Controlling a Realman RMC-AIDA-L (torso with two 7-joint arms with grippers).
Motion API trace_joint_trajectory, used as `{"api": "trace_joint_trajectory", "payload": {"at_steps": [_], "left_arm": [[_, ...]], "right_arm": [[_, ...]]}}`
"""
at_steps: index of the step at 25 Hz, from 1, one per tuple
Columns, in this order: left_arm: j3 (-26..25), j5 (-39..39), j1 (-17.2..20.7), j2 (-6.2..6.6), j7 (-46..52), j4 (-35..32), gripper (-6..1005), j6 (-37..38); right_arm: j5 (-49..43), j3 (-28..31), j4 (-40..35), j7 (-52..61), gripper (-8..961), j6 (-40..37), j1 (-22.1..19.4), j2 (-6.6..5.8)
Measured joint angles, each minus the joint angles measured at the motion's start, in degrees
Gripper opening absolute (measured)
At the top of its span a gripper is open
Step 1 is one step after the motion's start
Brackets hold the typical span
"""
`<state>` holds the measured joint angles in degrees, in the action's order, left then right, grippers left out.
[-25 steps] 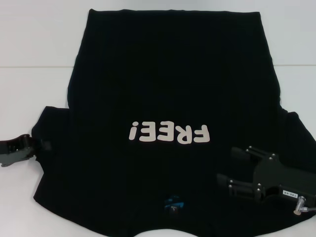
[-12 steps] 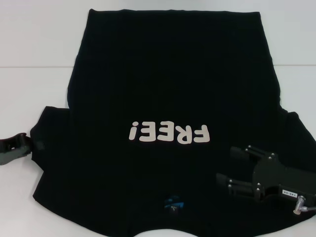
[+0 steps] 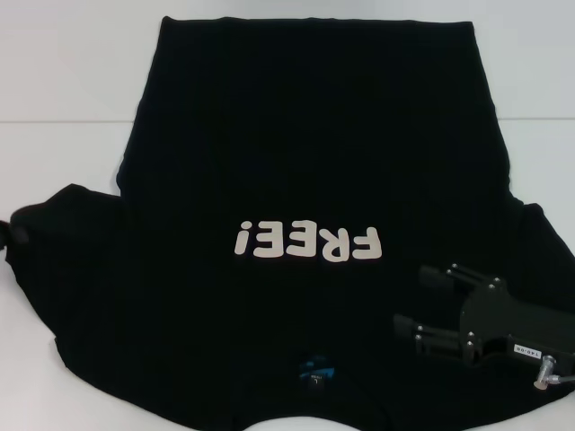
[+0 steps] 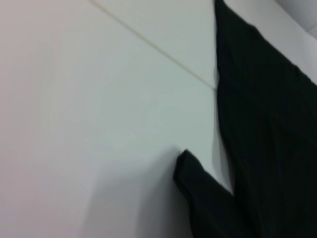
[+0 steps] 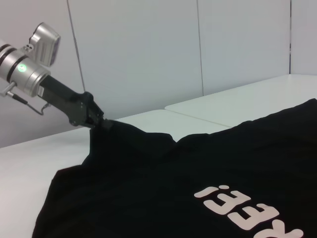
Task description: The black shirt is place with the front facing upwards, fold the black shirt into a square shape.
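The black shirt (image 3: 305,153) lies front up on the white table, its white "FREE!" print (image 3: 307,242) upside down to me and its blue neck label (image 3: 314,368) near the front edge. My left gripper (image 5: 98,121) shows in the right wrist view, shut on the tip of the shirt's left sleeve (image 3: 36,220) and holding it pulled out and slightly raised. In the head view it is almost past the left edge. The sleeve tip (image 4: 195,181) also shows in the left wrist view. My right gripper (image 3: 417,303) is open above the shirt's right shoulder area.
The white table (image 3: 63,99) extends on both sides of the shirt, with a seam line (image 3: 63,121) across it. White wall panels (image 5: 148,54) stand behind the table in the right wrist view.
My left gripper has moved left, nearly out of the head view, drawing the left sleeve outward with it. The right gripper has not moved.
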<state>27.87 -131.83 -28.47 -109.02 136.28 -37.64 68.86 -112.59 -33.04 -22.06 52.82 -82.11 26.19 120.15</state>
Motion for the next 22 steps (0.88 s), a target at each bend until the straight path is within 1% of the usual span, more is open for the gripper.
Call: {"api": "trace_joint_trajectory", "payload": {"at_steps": [3, 11, 16, 19, 21, 22], "left_arm": [[-0.5, -0.2, -0.4, 0.33, 0.1, -0.5, 15, -0.1], [-0.5, -0.1, -1.6, 0.68, 0.1, -0.6, 15, 0.8], [-0.5, 0.3, -2.3, 0.94, 1.1, -0.8, 15, 4.1], [-0.5, 0.6, -3.1, 0.05, 1.5, -1.6, 14, 7.4], [-0.5, 1.5, -3.6, -0.82, 1.5, -2.4, 14, 9.4], [-0.5, 2.3, -3.9, -1.51, 1.5, -2.8, 22, 10.5]], "right_arm": [[0.0, -0.1, 0.0, 0.0, 883, 0.0, 0.0, 0.0], [0.0, -0.2, 0.4, 0.0, 882, -0.1, 0.1, 0.07], [0.0, -0.2, 0.5, 0.0, 884, -0.1, 0.2, 0.02], [0.0, -0.2, 0.6, 0.0, 884, -0.2, 0.2, 0.0], [0.0, -0.2, 0.6, 0.0, 884, -0.2, 0.2, 0.0], [0.0, -0.2, 0.6, 0.0, 883, -0.2, 0.2, 0.0]]}}
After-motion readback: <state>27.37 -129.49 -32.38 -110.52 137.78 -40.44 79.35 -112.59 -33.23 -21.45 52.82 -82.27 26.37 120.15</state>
